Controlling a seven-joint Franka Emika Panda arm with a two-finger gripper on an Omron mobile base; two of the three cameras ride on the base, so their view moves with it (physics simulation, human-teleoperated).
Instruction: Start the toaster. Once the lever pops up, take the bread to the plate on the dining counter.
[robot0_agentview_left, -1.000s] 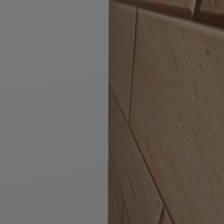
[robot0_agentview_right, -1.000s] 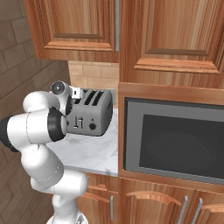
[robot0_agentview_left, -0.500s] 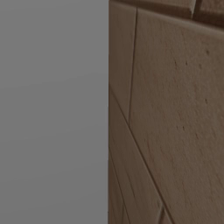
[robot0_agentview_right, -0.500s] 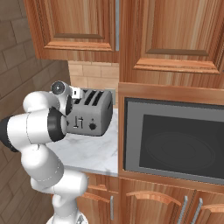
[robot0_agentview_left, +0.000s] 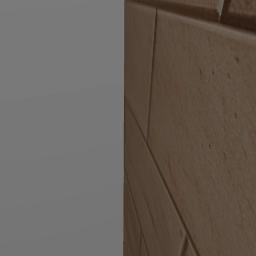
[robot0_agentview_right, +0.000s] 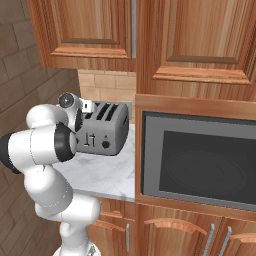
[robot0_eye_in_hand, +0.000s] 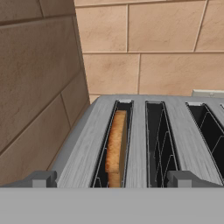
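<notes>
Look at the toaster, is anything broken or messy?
Nothing stands out. The toaster sits upright on the marble counter, and the bread stands neatly in the leftmost slot seen from the hand. No crumbs or spills show.

A white-grey marbled countertop (robot0_agentview_right: 107, 172) runs along the wall, with reddish wood base cabinets (robot0_agentview_right: 175, 232) below it, their doors panelled and fitted with slim metal handles (robot0_agentview_right: 127, 234). Upper cabinets (robot0_agentview_right: 190, 45) of the same wood hang overhead (raised panels, a narrow handle between two doors). A built-in microwave (robot0_agentview_right: 200, 162) with a dark glass door sits in a wooden surround to the right. The back wall (robot0_eye_in_hand: 153, 48) is tan tile with pale grout lines; a side wall (robot0_agentview_right: 17, 80) of larger brownish stone blocks meets it at the corner. The light is even and soft.
</notes>
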